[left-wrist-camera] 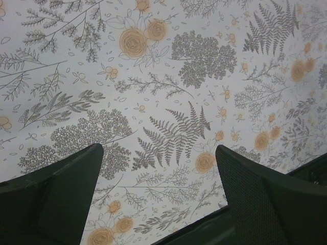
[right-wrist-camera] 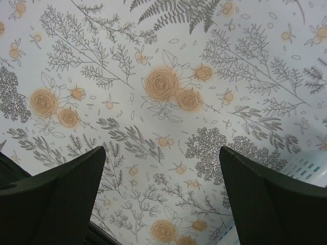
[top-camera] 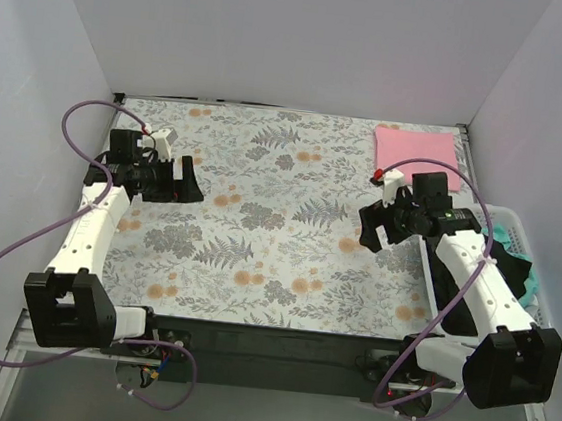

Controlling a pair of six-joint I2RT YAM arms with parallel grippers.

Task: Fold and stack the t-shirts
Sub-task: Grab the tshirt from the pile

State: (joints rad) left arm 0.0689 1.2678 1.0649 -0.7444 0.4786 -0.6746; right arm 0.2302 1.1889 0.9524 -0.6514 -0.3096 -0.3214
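A folded pink t-shirt [top-camera: 416, 144] lies flat at the far right corner of the floral cloth. A teal t-shirt [top-camera: 514, 253] and a black t-shirt [top-camera: 455, 279] lie bunched in the white basket [top-camera: 517, 223] at the right edge, partly hidden by my right arm. My left gripper [top-camera: 190, 182] is open and empty, held above the cloth at the left. My right gripper [top-camera: 370, 227] is open and empty, above the cloth near the basket. Both wrist views show wide-apart fingers [left-wrist-camera: 61, 189] [right-wrist-camera: 271, 199] over bare patterned cloth.
The floral table cloth [top-camera: 280, 220] covers the table. White walls close in the back and both sides. Purple cables loop from both arms. A corner of the white basket shows in the right wrist view [right-wrist-camera: 311, 171].
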